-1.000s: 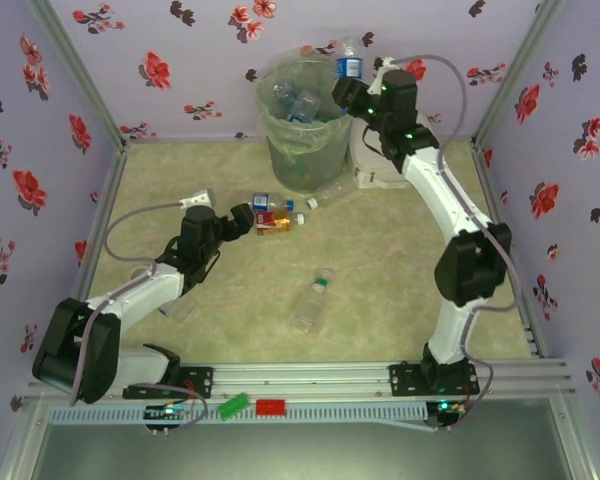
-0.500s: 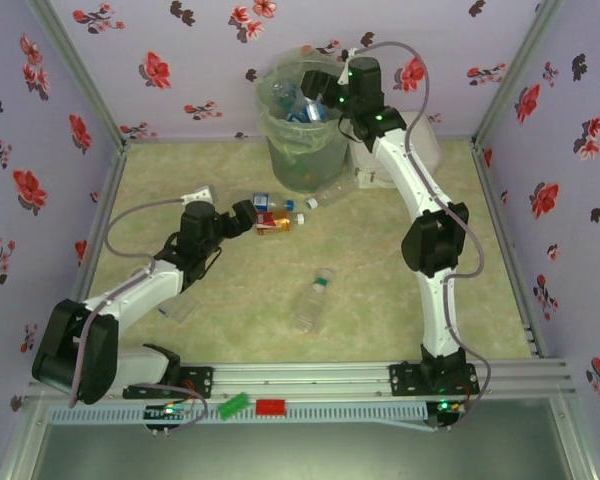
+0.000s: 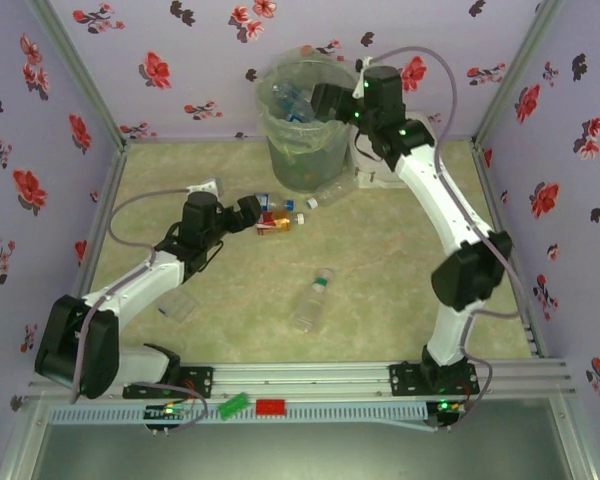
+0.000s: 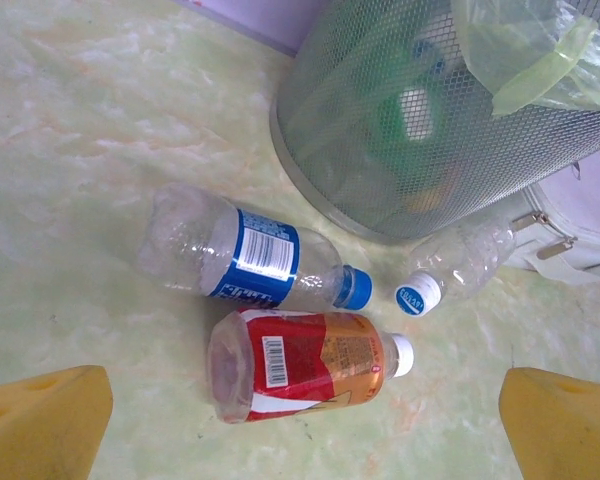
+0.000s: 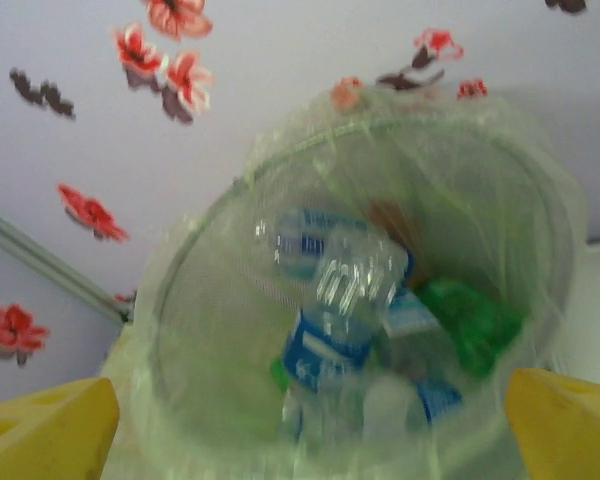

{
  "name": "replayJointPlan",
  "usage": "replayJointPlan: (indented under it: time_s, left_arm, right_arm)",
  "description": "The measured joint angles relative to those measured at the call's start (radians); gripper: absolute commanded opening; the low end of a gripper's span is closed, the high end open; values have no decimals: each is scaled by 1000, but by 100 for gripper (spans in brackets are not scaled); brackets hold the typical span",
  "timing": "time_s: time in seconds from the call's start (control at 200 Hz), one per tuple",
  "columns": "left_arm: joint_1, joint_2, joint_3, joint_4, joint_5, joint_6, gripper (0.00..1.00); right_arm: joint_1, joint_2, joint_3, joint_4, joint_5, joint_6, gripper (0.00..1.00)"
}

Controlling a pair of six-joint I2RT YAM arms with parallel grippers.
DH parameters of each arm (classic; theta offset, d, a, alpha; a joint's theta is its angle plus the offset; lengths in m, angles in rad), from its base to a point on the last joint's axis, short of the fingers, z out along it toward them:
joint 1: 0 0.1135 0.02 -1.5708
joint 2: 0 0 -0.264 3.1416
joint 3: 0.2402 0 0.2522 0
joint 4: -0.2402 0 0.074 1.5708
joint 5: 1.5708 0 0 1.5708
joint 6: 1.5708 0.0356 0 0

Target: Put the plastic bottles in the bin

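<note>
The right pincer [image 5: 305, 435] was found newly spread over the bin [image 5: 195, 250], its bottle [image 5: 340, 310] dropped inside; the left pincer [image 4: 300, 430], also spread, faced further bottles [image 4: 265, 262].

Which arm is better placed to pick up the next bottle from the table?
Left. The left gripper, open, hovers by the red-labelled bottle and the blue-labelled bottle; the right gripper is away, above the bin.

1. In the right wrist view the bottles [image 5: 340, 300] inside the bin [image 5: 180, 300] are blurred; their number cannot be told.
2. The left wrist view's top edge cuts off the bin's rim, and its mesh veils the contents.
3. From above, the left arm [image 3: 140, 280] partly covers a clear bottle [image 3: 183, 306].
</note>
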State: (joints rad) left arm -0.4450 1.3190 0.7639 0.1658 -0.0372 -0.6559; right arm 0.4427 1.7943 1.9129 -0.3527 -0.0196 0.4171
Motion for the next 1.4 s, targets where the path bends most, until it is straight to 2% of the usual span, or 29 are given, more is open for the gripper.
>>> replayJointPlan:
  time_s: [0.285,0.57,0.725,0.88,1.085,1.4]
  left_arm:
    - [-11,70,50,16,13,-8,100]
    - [-13,81,61,90,11,-13,100]
    - [-13,80,25,136,4,-26,100]
    - [-13,80,-13,156,3,-45,100]
    - [-13,39,-64,156,-5,-47,100]
    - [-13,-70,-206,148,-50,-79,100]
  right_arm:
    - [209,-398,-576,-4,212,29,100]
    - [408,-555,-911,-124,299,243,100]
    - [550,-530,-978,-179,304,390,100]
    - [636,-435,-980,-186,295,487,100]
    - [662,-274,-940,-204,281,529,99]
    - [662,-151,-915,-223,259,530,95]
